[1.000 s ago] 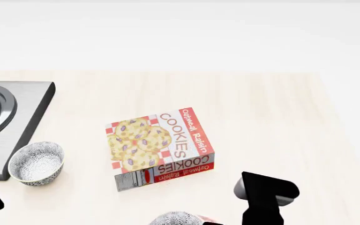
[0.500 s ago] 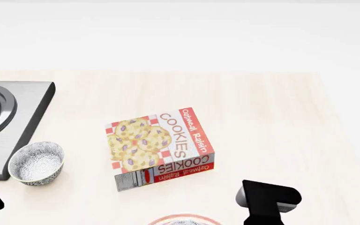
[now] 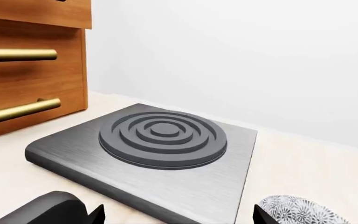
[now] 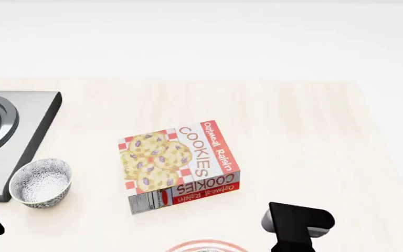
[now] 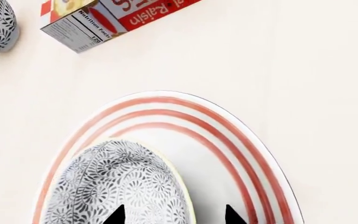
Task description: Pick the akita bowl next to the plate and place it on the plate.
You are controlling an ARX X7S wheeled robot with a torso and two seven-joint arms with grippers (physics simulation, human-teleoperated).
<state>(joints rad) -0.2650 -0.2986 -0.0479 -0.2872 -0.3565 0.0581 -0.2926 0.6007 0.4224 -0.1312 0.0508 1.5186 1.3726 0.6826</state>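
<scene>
The plate (image 5: 229, 135), white with red rings, lies on the table, and only its far rim (image 4: 205, 245) shows at the head view's bottom edge. An akita bowl (image 5: 117, 186), patterned grey-black, sits on the plate, off-centre. My right gripper (image 5: 171, 215) hangs over it, open. One fingertip (image 5: 115, 215) is over the bowl and the other is over the bare plate, clear of the bowl's rim. A second bowl (image 4: 40, 182) of the same kind stands by the stove's corner. My left gripper (image 3: 177, 219) is open and empty, low beside the stove.
A cookie box (image 4: 179, 165) lies flat mid-table, just beyond the plate. The grey stove plate (image 3: 160, 140) fills the table's left side, with wooden drawers (image 3: 30, 65) behind it. My right arm (image 4: 296, 226) shows at the lower right.
The bowl, visible at the head view's bottom edge a second ago, has dropped out of that view onto the plate. My right arm has shifted slightly.
</scene>
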